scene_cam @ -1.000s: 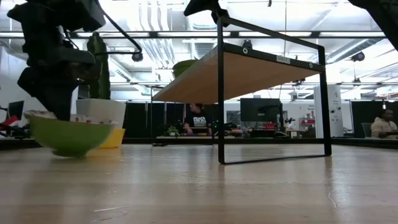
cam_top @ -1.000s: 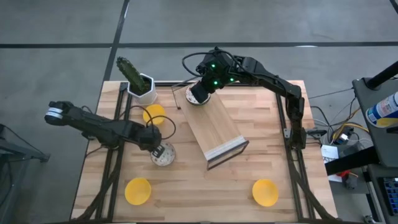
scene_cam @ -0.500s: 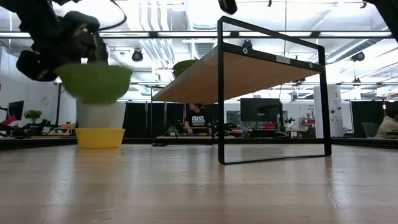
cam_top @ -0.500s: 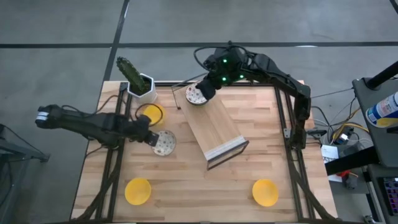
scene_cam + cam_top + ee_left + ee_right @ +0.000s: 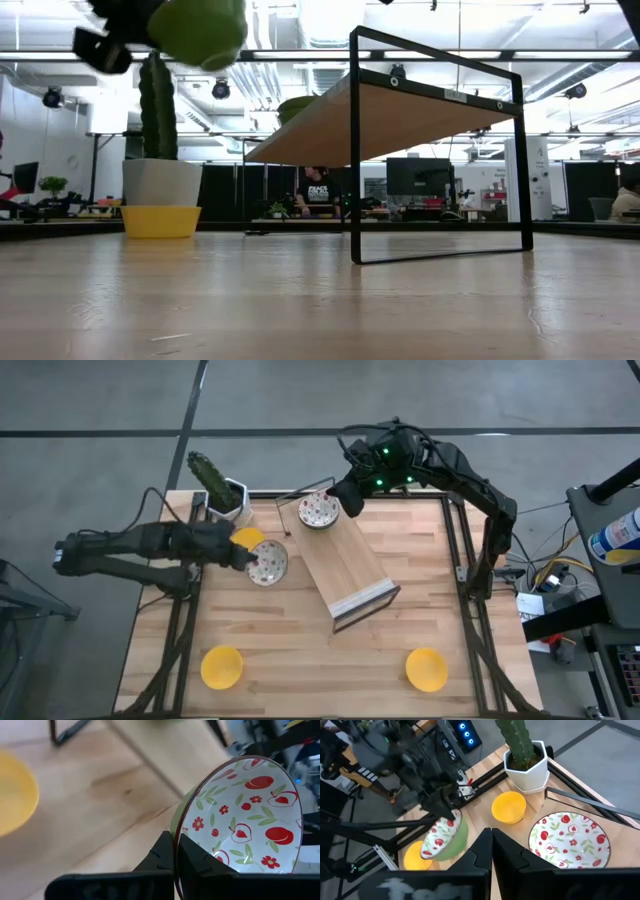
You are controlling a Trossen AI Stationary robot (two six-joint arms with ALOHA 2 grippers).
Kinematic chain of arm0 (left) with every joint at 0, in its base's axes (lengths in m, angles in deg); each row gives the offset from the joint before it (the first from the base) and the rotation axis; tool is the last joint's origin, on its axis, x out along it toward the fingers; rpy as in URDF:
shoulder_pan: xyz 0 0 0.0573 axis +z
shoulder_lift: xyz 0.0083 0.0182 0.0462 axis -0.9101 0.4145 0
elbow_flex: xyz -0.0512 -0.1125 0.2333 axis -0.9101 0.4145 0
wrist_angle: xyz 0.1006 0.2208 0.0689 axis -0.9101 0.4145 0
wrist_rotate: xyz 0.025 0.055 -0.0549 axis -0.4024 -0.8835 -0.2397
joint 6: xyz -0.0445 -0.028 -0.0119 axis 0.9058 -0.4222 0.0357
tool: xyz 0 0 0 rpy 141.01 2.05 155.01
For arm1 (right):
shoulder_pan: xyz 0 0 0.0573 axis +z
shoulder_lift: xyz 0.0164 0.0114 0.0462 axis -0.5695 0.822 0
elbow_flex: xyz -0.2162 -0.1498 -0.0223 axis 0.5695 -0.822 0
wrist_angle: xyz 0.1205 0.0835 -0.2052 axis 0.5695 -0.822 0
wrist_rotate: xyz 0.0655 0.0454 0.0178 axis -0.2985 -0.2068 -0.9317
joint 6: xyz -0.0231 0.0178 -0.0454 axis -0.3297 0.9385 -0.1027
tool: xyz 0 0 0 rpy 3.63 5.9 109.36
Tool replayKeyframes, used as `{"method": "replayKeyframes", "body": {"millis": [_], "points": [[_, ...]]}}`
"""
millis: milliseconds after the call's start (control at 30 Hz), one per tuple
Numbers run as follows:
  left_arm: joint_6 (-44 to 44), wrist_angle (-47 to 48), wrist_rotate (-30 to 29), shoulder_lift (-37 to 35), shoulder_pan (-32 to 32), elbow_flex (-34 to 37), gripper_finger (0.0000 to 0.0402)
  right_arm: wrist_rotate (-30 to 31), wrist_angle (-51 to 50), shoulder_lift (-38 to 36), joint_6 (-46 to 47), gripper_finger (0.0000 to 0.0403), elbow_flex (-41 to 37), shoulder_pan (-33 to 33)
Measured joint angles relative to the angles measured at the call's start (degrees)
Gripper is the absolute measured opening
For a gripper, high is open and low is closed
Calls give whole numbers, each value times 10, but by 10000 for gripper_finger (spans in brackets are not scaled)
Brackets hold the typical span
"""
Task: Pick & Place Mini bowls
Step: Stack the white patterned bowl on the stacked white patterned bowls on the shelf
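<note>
left gripper [image 5: 243, 557]: jaws clamped on bowl [image 5: 268, 563] rim, airborne, just beside shelf [image 5: 345, 565]
right gripper [image 5: 347, 499]: jaws closed, empty, above shelf's far end

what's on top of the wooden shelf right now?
One patterned bowl sits on the far end of the wooden shelf; the rest of its top is bare. The right gripper, shut, is beside that bowl. What lies under the shelf is covered in the high view.
</note>
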Motion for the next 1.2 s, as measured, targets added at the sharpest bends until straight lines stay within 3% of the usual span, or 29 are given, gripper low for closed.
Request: {"method": "replayKeyframes", "body": {"millis": [267,633,1000,1200], "points": [[-75,3,72,75,99,-86,1,20,-49,-13,-51,8,0,3],[-139,1,195,231,246,-208,1,182,-66,-46,-128,8,0,36],[-174,8,224,395,308,-373,1,205,-10,-45,-158,8,-5,85],[-208,61,215,472,311,-440,1,205,-12,-43,-162,8,-22,94]]}}
